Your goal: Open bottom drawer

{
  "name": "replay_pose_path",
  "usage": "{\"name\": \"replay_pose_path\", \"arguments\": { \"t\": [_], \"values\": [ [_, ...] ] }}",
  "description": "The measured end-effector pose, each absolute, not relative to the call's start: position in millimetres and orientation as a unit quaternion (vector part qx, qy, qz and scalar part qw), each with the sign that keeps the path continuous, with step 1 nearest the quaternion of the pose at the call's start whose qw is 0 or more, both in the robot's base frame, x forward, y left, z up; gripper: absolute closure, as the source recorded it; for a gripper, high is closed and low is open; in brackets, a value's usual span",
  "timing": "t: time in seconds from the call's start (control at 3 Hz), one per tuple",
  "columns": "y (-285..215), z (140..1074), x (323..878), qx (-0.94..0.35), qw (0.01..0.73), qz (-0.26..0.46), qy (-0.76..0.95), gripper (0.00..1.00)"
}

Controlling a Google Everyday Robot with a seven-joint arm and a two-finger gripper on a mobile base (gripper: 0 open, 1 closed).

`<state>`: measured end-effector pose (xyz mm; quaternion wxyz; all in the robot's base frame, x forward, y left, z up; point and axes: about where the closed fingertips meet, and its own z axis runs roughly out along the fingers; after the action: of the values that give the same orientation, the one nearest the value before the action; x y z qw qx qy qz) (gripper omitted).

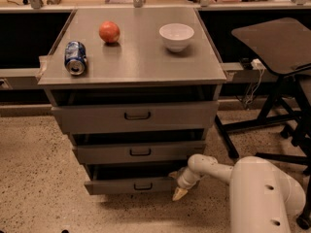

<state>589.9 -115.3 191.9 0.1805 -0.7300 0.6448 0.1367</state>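
Observation:
The bottom drawer (pixel 131 184) is the narrowest grey front of three, low on the cabinet, with a small dark loop handle (pixel 143 186) at its centre. It stands pulled out a little, with a dark gap above it. My gripper (pixel 180 192) is at the drawer's right end, close to the floor, at the end of my white arm (pixel 218 171). Its pale tip points down beside the drawer's right corner.
The mid drawer (pixel 140 152) and top drawer (pixel 136 116) sit above. On the cabinet top are a blue can (pixel 75 58) on its side, a red apple (pixel 109 32) and a white bowl (pixel 176 36). A dark chair (pixel 277 57) stands at the right.

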Motion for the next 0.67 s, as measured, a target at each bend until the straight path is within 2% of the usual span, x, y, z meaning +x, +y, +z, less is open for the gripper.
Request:
{"name": "replay_pose_path", "arguments": {
  "t": [0.33,0.67],
  "values": [
    [-111.6,188.6,581.2,-0.732,0.176,0.143,0.642,0.11],
    [-111.6,188.4,581.1,-0.732,0.176,0.143,0.642,0.0]
  ]
}}
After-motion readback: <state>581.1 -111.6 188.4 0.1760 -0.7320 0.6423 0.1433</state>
